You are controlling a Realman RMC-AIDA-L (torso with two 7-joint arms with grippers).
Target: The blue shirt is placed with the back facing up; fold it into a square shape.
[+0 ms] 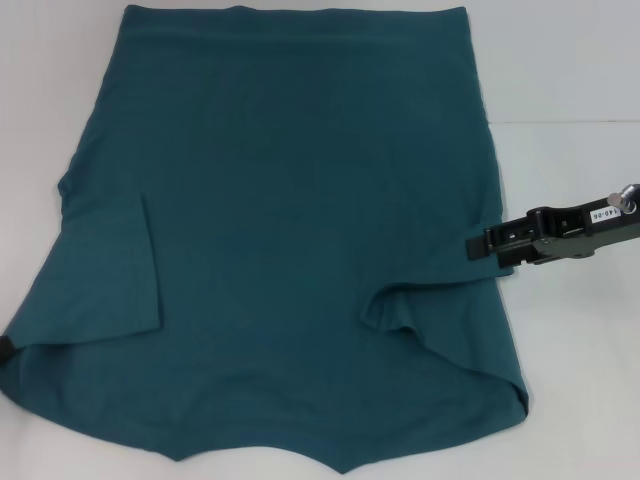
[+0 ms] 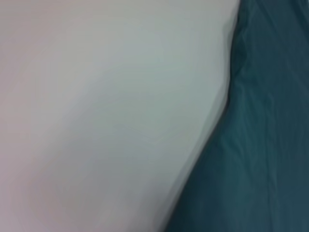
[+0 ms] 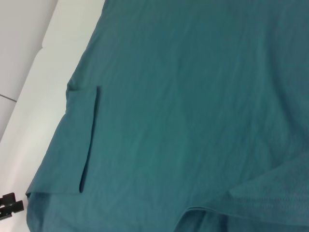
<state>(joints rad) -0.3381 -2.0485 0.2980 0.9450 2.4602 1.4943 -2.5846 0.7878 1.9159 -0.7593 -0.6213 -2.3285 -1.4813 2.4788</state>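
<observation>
The blue shirt (image 1: 300,220) lies flat on the white table (image 1: 570,100), plain side up, hem at the far edge. Both sleeves are folded inward: one flap (image 1: 120,270) on the left, another (image 1: 440,310) on the right. My right gripper (image 1: 482,245) is raised over the shirt's right edge, level with the sleeve fold. Only a black tip of my left gripper (image 1: 5,348) shows at the shirt's lower left corner; the right wrist view also catches that left gripper (image 3: 9,205) beside the cloth. The left wrist view shows the shirt (image 2: 260,145) edge against bare table.
White tabletop (image 2: 96,121) surrounds the shirt on the left and right. A seam line crosses the table (image 1: 560,122) at the right. The shirt's near edge lies just inside the head view at the bottom.
</observation>
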